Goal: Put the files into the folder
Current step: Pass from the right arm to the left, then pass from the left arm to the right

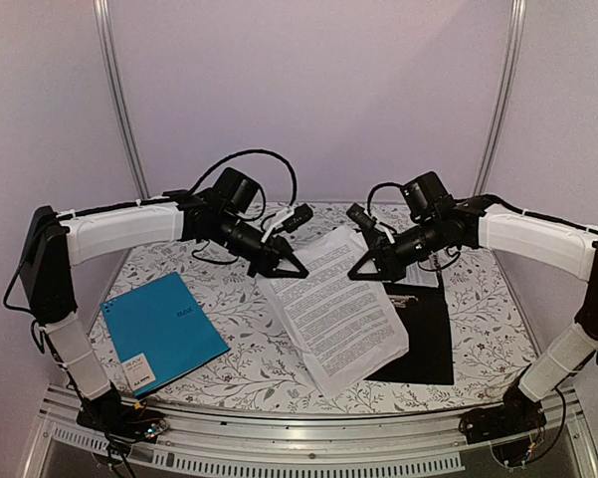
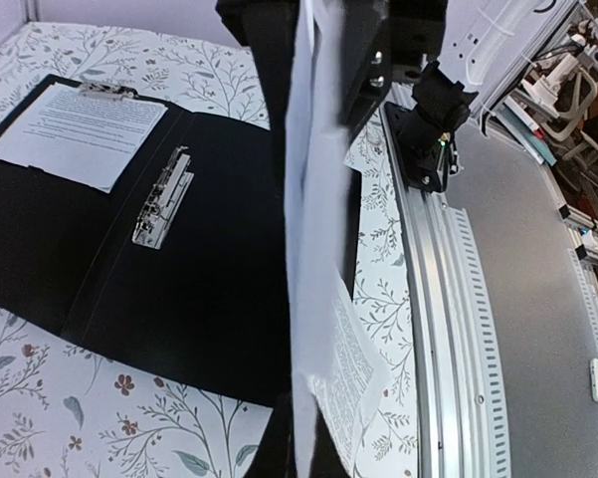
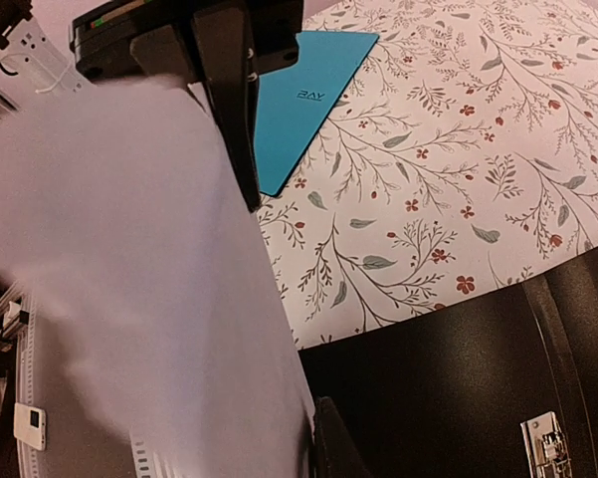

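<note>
A teal-blue folder (image 1: pixel 162 332) lies flat on the floral-patterned table (image 1: pixel 247 360), near its left front corner.

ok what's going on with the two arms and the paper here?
Both arms have the files between them: the left tool pinches the sheets' upper left edge, and the right tool appears to hold the opposite side. The sheets hang partly over the open black folder, whose silver clip is exposed, so they are not filed yet. One printed sheet already lies in the folder. The teal folder sits apart on the left.
</note>
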You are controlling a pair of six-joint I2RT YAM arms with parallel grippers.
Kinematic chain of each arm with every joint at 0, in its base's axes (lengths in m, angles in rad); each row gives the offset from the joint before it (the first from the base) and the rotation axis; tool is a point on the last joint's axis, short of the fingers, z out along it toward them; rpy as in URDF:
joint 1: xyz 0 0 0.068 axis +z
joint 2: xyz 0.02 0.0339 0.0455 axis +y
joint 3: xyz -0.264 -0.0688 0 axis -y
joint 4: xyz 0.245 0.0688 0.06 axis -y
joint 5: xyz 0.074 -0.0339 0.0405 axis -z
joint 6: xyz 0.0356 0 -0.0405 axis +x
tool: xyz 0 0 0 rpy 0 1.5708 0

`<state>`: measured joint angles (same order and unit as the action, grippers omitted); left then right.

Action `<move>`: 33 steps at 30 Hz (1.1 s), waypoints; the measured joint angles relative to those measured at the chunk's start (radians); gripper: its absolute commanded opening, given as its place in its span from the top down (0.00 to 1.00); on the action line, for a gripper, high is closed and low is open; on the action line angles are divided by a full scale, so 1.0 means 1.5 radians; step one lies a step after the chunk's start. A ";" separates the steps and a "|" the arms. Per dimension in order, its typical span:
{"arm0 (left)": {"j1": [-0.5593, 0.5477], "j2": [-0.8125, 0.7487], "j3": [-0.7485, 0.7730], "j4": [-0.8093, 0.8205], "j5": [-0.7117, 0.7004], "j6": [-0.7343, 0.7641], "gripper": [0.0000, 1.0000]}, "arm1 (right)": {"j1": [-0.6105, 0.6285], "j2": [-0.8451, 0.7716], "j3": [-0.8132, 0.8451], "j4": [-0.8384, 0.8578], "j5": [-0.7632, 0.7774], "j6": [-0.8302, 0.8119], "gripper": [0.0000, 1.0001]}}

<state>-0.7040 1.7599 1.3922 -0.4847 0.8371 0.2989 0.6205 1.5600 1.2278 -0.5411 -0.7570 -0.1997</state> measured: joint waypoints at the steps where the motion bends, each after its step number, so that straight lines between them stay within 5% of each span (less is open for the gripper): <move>1: 0.001 0.000 0.000 0.000 -0.001 -0.001 1.00 | 0.000 0.000 -0.003 0.005 -0.003 0.003 1.00; 4: 0.003 0.000 0.000 0.000 -0.003 -0.009 0.85 | 0.000 0.000 -0.009 0.018 -0.003 0.014 1.00; 9: 0.016 0.000 -0.002 0.029 -0.018 -0.054 0.45 | 0.000 -0.001 -0.010 0.024 0.031 0.042 1.00; 17: 0.087 -0.046 -0.116 0.211 -0.090 -0.209 0.10 | -0.022 -0.047 -0.033 0.060 0.087 0.122 1.00; 22: 0.110 -0.052 -0.178 0.343 -0.128 -0.327 0.02 | -0.027 -0.085 -0.060 0.108 0.110 0.195 1.00; 33: 0.083 0.046 -0.233 0.574 -0.139 -0.526 0.01 | -0.027 -0.143 -0.135 0.184 0.207 0.355 1.00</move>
<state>-0.5789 1.8286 1.0424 0.3767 0.6289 -0.4900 0.5800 1.3449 1.0260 -0.2657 -0.4461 0.3321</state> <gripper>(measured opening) 0.988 0.003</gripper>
